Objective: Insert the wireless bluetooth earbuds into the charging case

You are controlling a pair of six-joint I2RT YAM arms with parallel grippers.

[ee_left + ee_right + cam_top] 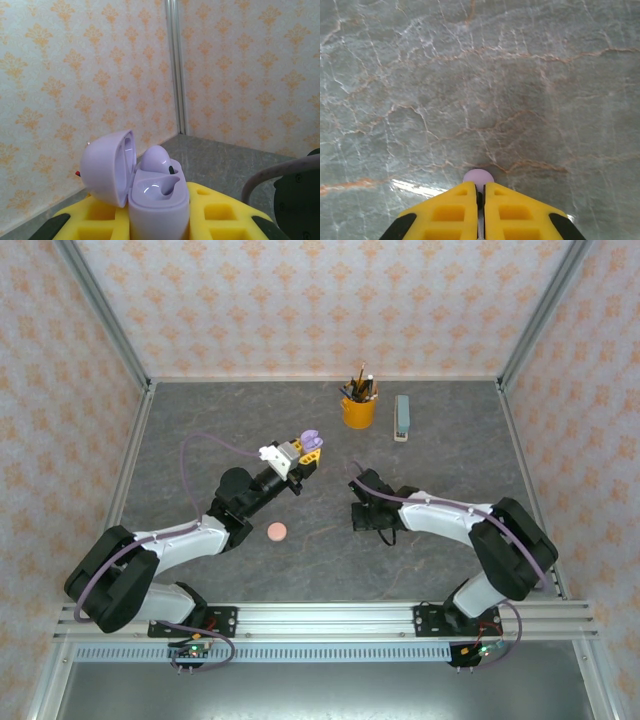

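Two tools at work: left tool (295, 451) clamped on the open lilac case (160, 205); right tool (480, 187) pinched shut on one lilac earbud (478, 176), with only a rounded tip poking out past the fingertips.
Step in hand: by the look of it, the pick of the second lilac earbud, gripped but not yet seated.
Right tool's spot: low over bare worktop (470, 75); cannot tell whether the earbud is lifted clear or touching the surface.
Case: held up between the left tool's yellow fingers, lid (105, 167) swung back to that tool's left, mouth facing up.
Inside the case: one seated earbud (156, 159) on the side far from the left tool, one empty well (152, 190) on the near side.
Gap to close: case ahead and to the left of the right tool, clearly apart from it.
Next move, as a judgement: open and let go of the earbud, low over the worktop. Tiny grip, so go slow and square or risk a slip.
Count, lilac earbuds: two, one seated and one gripped.
Count, cases: one lilac, plus one pink disc (277, 531) flat on the worktop behind the left tool, a thin pad, not a case.
Count, bystanders: one pencil cup (358, 412) and one pale block (402, 417), beyond both tools.
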